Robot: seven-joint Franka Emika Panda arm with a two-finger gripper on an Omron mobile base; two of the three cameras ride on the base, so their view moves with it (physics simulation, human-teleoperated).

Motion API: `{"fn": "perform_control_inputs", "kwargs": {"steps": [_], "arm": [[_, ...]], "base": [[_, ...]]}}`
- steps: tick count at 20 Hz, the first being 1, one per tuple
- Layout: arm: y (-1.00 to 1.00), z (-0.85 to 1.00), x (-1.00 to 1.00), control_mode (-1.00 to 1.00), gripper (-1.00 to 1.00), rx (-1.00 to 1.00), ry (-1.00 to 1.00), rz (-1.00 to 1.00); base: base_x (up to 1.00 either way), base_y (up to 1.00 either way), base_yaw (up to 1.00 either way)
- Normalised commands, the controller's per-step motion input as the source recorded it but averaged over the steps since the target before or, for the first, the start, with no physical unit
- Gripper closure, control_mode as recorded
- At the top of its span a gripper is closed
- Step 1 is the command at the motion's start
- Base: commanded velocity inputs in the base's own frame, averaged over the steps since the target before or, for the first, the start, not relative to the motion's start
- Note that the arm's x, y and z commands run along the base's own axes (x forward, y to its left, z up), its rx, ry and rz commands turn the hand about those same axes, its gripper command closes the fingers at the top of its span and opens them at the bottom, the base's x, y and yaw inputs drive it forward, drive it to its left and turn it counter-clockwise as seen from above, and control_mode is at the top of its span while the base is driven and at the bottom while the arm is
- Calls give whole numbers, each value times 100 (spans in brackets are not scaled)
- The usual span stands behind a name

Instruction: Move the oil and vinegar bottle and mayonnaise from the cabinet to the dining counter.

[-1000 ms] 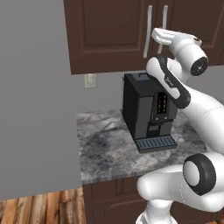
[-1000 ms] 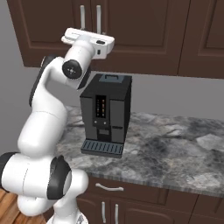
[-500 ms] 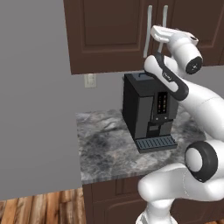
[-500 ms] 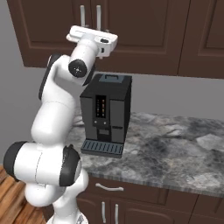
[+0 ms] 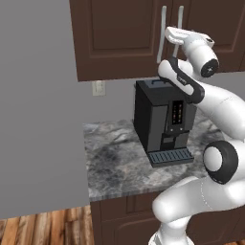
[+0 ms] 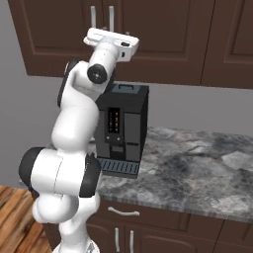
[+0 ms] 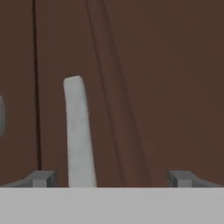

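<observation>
Top of the frame, the dark cabinet [image 5: 124,36] hangs with both doors closed, so the bottle and the jar can't be seen from here, while the black coffee machine [image 5: 162,119] stands mid-frame on the grey marbled table [image 5: 112,165] below it. The white arm [image 6: 74,148] reaches up from the lower edge, hand raised level with the doors. Its jaws [image 7: 111,177] are spread wide, and one silver handle [image 7: 78,131] rises between the two fingertips [image 7: 41,178], nearer the left one.
</observation>
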Motion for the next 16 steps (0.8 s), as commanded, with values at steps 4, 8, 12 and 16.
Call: {"fn": "perform_control_inputs", "kwargs": {"steps": [4, 8, 12, 16], "arm": [[0, -7, 27, -100, -100, -2, 0, 0], [0, -12, 31, -100, -100, -4, 0, 0], [-1, -5, 13, -100, 100, -6, 0, 0], [-28, 0, -11, -100, 100, -4, 1, 0]], "base": [[0, 0, 0], [0, 0, 0], [0, 0, 0], [0, 0, 0]]}}
